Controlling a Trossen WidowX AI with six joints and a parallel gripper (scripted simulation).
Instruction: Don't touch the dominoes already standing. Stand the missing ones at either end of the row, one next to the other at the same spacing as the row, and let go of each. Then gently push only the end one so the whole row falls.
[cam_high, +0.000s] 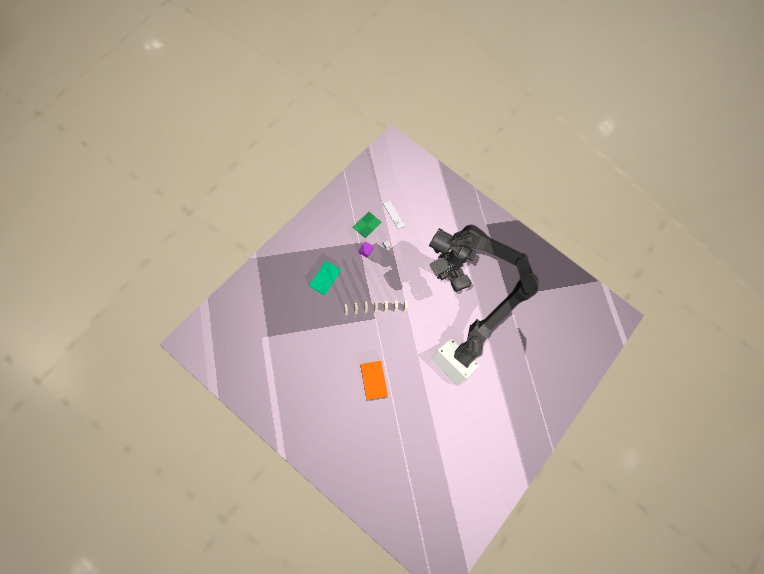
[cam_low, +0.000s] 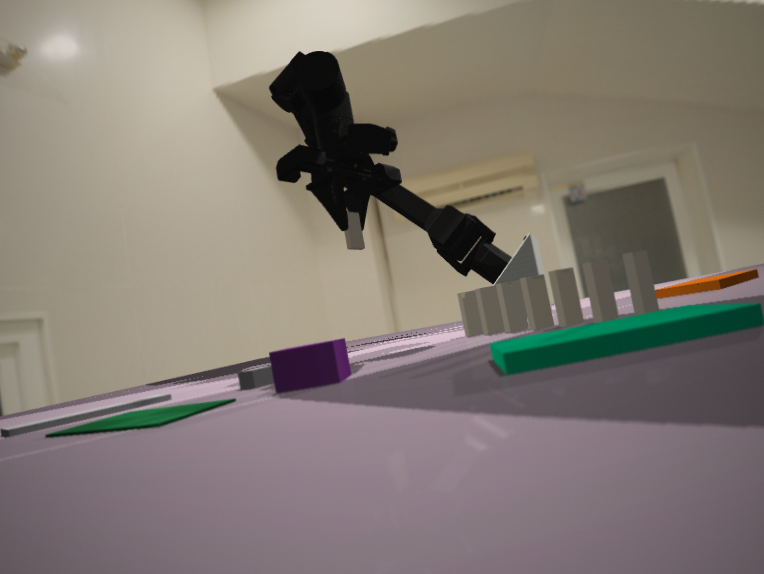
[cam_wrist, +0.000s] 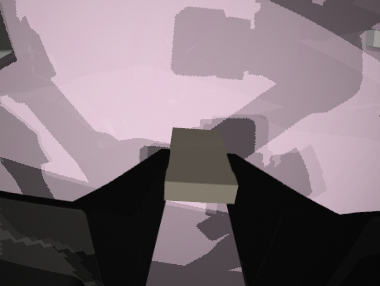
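Observation:
My gripper (cam_high: 446, 269) (cam_low: 352, 223) (cam_wrist: 197, 160) is shut on a pale grey domino (cam_low: 355, 238) (cam_wrist: 199, 164). It holds the domino upright, high above the pink table, with its lower end sticking out below the fingertips. A row of several standing dominoes (cam_high: 375, 306) (cam_low: 555, 301) runs across the table's middle, to the left of the gripper in the overhead view. A small grey block (cam_high: 386, 245) (cam_low: 254, 376) lies beside the purple cube (cam_high: 366, 249) (cam_low: 308, 364).
A teal block (cam_high: 324, 277) (cam_low: 623, 336) lies close to the row's left end. A dark green flat tile (cam_high: 367, 224) (cam_low: 142, 417) and a long grey bar (cam_high: 393, 214) (cam_low: 80, 414) lie at the back. An orange block (cam_high: 373, 380) (cam_low: 704, 283) lies in front. The arm's white base (cam_high: 455, 361) stands at the right.

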